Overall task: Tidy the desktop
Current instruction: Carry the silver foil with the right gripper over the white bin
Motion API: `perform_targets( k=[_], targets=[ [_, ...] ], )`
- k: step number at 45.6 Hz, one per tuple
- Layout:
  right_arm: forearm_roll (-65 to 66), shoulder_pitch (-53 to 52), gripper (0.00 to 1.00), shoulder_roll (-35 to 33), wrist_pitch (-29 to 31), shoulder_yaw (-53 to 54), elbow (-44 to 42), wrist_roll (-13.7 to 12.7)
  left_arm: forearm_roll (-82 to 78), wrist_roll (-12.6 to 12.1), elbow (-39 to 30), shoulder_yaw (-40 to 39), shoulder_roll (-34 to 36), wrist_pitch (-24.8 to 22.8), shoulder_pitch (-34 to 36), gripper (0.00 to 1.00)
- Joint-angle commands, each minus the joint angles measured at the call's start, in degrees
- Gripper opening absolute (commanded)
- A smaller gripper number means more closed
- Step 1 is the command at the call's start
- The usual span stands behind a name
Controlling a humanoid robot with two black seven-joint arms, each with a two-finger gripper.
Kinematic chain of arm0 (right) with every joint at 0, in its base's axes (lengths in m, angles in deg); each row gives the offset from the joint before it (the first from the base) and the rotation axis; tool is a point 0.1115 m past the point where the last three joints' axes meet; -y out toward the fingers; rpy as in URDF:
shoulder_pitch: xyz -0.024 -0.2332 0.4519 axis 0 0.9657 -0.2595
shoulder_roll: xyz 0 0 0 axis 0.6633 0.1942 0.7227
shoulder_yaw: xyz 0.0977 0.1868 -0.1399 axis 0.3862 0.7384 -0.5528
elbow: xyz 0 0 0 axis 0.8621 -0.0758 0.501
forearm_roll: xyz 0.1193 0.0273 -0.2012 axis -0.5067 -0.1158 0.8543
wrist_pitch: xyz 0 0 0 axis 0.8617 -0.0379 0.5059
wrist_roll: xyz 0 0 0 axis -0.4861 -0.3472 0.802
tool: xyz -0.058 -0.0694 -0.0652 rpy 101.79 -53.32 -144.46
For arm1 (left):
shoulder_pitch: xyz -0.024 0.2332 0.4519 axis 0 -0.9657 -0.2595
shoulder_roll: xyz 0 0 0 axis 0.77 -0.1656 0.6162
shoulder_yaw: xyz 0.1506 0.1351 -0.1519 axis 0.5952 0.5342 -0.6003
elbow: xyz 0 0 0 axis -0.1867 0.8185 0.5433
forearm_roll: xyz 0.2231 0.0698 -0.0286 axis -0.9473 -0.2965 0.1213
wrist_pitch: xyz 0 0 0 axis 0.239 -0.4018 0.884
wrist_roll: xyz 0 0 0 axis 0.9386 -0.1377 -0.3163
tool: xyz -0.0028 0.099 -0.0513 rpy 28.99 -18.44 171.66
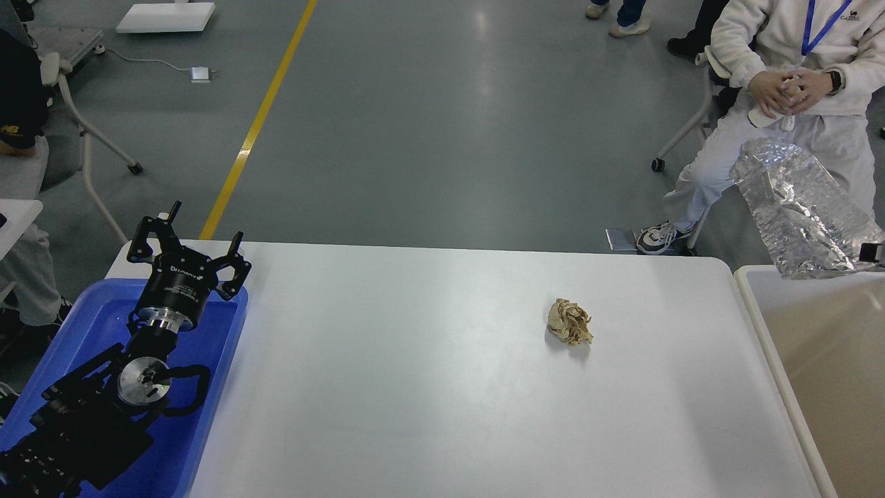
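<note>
The white desktop [415, 373] bears one crumpled brown paper ball [570, 321] right of its middle. My left gripper [188, 242] is open and empty, held above the far end of the blue tray [104, 315] at the table's left. My right gripper [872, 252] barely shows at the right edge. It is shut on the lower corner of a crinkled silver foil bag [795, 204], which hangs in the air above the far edge of the beige-white bin [753, 304].
A seated person in white [795, 104] is behind the table's far right corner, close to the lifted bag. Chairs and another person stand at the far left. The bin stands against the table's right edge.
</note>
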Motion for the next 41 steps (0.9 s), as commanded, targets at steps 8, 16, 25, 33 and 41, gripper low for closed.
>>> perform_targets(
  k=[8,16,25,33,41],
  targets=[
    [11.1,2.84,0.0,-5.55,-0.33,-0.56,-0.64,0.19,0.0,0.0,-0.01,0.05,0.07,0.0,0.0,1.0],
    [11.81,12.94,0.0,-4.23,-10.43,-0.47,-3.8,0.1,0.0,0.0,-0.01,0.05,-0.01,0.0,0.0,1.0],
    [9.88,24.02,0.0,2.89,-19.75,-0.29,-16.27,0.45,0.0,0.0,-0.01,0.05,-0.01,0.0,0.0,1.0],
    [7.86,32.37,0.0,9.3,-26.52,0.41,-24.8,0.54,0.0,0.0,-0.01,0.05,-0.01,0.0,0.0,1.0],
    [2.06,37.3,0.0,14.22,-29.16,0.67,-30.87,0.54,0.0,0.0,-0.01,0.05,-0.01,0.0,0.0,1.0]
  ],
)
